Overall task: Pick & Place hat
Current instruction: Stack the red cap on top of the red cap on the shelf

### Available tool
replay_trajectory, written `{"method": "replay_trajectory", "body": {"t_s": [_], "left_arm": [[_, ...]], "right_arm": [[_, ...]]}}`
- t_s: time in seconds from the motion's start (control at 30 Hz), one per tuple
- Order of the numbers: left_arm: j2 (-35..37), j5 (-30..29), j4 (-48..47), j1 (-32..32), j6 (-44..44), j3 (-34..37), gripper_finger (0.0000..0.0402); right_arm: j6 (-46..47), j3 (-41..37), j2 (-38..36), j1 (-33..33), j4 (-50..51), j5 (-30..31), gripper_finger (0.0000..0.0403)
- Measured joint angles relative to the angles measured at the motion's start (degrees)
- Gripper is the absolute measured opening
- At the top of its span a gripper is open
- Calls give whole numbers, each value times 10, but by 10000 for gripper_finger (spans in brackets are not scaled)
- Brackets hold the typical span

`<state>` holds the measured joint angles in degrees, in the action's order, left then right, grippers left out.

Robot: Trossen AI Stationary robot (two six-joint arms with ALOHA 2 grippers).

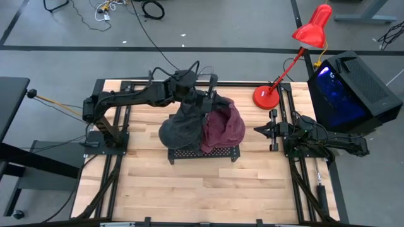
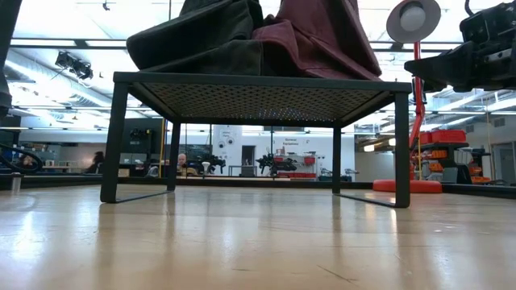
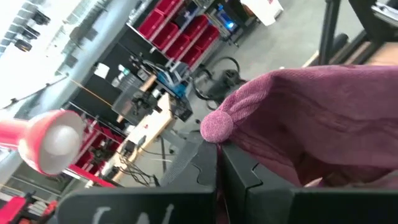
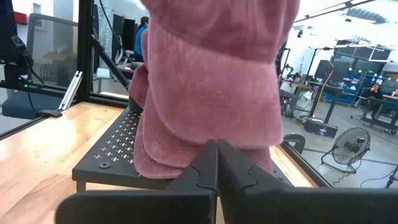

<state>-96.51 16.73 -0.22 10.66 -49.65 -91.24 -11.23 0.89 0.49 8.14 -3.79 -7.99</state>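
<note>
Spreading across the foreground of the low view, the pale wooden worktop (image 2: 242, 242) lay bare up to the legs of a low black perforated metal stand (image 2: 258, 101). On that stand two soft caps rested side by side and touching: a dark grey fabric hat (image 1: 180, 129) on the left arm's side and a maroon corduroy hat (image 1: 224, 126) on the right arm's side, each slumped and partly draped over the stand's edge.

The left pincer (image 1: 205, 104) hung at the rear top of the maroon hat, its fingers pressed together with no gap between them; its wrist view showed the maroon hat's rounded fold just ahead of the closed tips, but whether any cloth was pinched there could not be told. The left arm reached in from the worktop's left rear corner.

The right pincer (image 1: 260, 130) waited low, just beside the stand on its right, pointed at the maroon hat and apart from it, its fingers likewise closed on nothing.

Farther back, a red desk lamp with a round base (image 1: 266, 96) stood near the worktop's rear right corner, its shade tipped outward beyond the edge. Beyond that, off the worktop, sat a black box glowing blue (image 1: 350, 91).
</note>
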Motion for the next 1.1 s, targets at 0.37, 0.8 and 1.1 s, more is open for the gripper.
{"method": "replay_trajectory", "body": {"t_s": [0.37, 0.8, 1.1], "left_arm": [[16, -6, -3, 0, 0, 61, 9], [71, -28, -9, 1, -2, 102, 13], [82, -31, -38, 0, 11, 101, 13]], "right_arm": [[0, 0, 0, 0, 0, 0, 4], [0, 0, 0, 0, 0, 0, 4], [0, 0, 0, 0, 0, 0, 4]]}}
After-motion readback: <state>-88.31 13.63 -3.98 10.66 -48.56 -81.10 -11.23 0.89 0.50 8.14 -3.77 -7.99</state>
